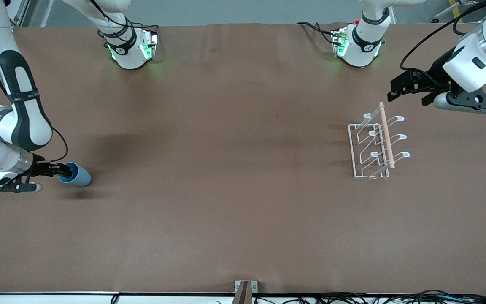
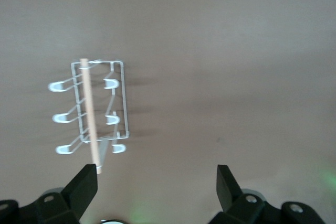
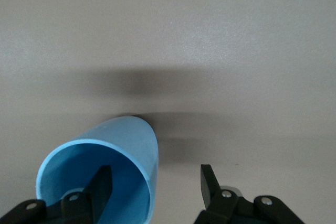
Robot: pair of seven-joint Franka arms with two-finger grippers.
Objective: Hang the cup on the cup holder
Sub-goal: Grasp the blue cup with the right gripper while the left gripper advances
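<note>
Seen from above across a brown desk (image 1: 234, 190): a light blue cup (image 1: 75, 174) standing upright at the right arm's end, open mouth turned toward the right hand (image 1: 65, 170). In the right wrist view, one finger (image 3: 100, 184) reaches inside the mouth and the other sits outside the wall, jaws parted with the rim between them but not visibly pinching it, apparently placed to clamp the wall, since a handleless tumbler offers little else to grip. The cup is not held yet. Well apart, toward the left arm's end, stands the white wire cup holder (image 1: 377, 145), upright, angled prongs pointing outward and a pale wooden rod (image 1: 386, 134) along its top. Hovering up over the desk near the holder's end that lies farther from the front camera, the left hand (image 1: 409, 86) moves with fingers spread wide and nothing between them. Hanging not yet begun; cup probably needs lifting and carrying across, mouth-first, onto a prong.
</note>
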